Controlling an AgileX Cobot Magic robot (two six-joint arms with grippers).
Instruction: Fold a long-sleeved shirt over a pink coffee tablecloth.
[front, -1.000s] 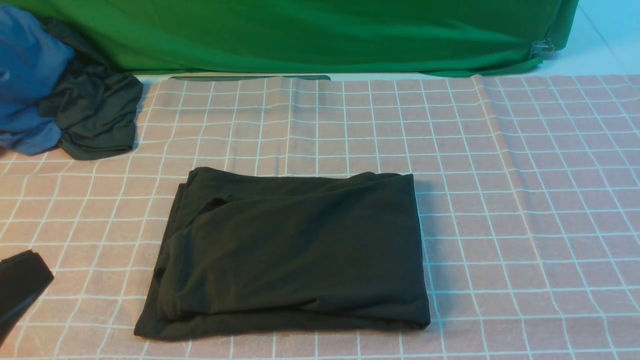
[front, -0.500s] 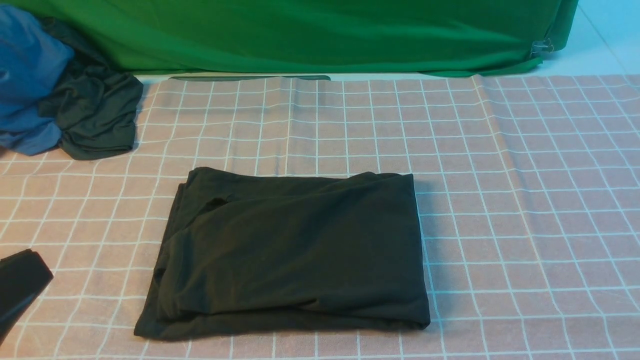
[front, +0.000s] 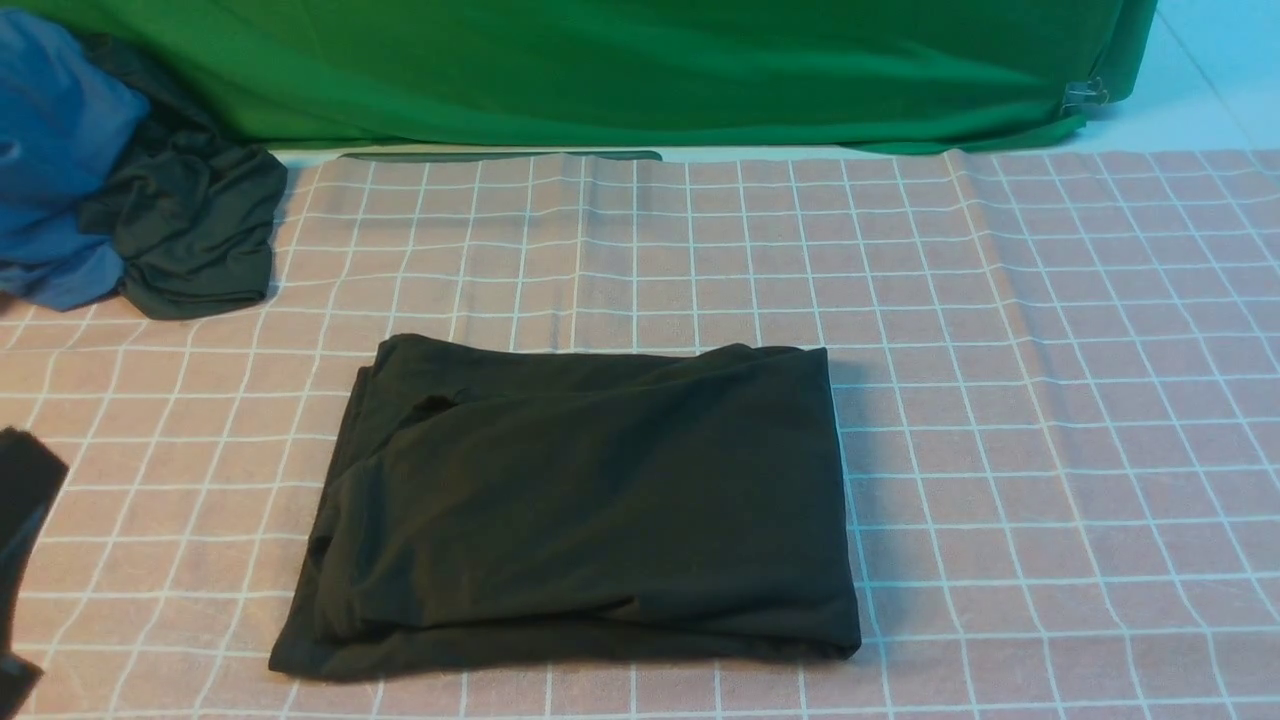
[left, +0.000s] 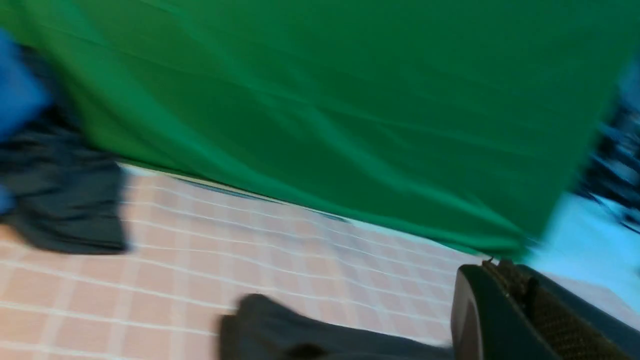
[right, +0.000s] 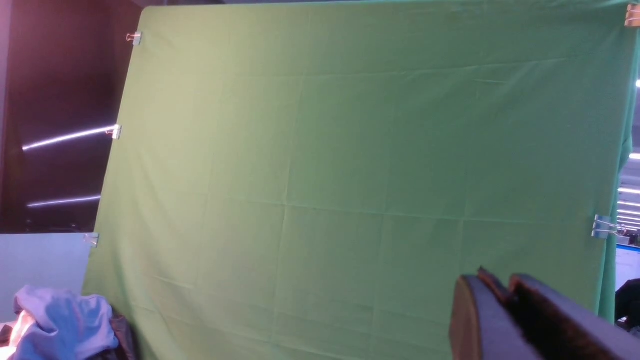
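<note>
Three garments are showing in the front view: one long-sleeved shirt (front: 600, 500), one dark garment (front: 205, 225) and one blue garment (front: 60, 160). The black shirt is lying folded into a broad, roughly four-sided bundle on one pink coffee tablecloth (front: 1020, 420), near the middle of the view and a little toward the robot's left. Its upper layer is creasing and bunching toward the left end, while the layers beneath are showing along the far, left and near edges. The dark and blue garments are lying crumpled against each other at the far left, apart from the shirt.

Two grippers are appearing in the wrist views. The left gripper (left: 505, 270) is staying clenched, its two fingertips meeting and grasping nothing. The right gripper (right: 507, 285) is pointing toward the green cloth (right: 350, 175), also grasping nothing; its fingers are blurring, so whether they are fully closed cannot be told.

One green cloth is standing behind the tablecloth. Five clips are showing along its sides in the right wrist view: three on one side (right: 115, 131) and two on the other (right: 604, 226).
</note>
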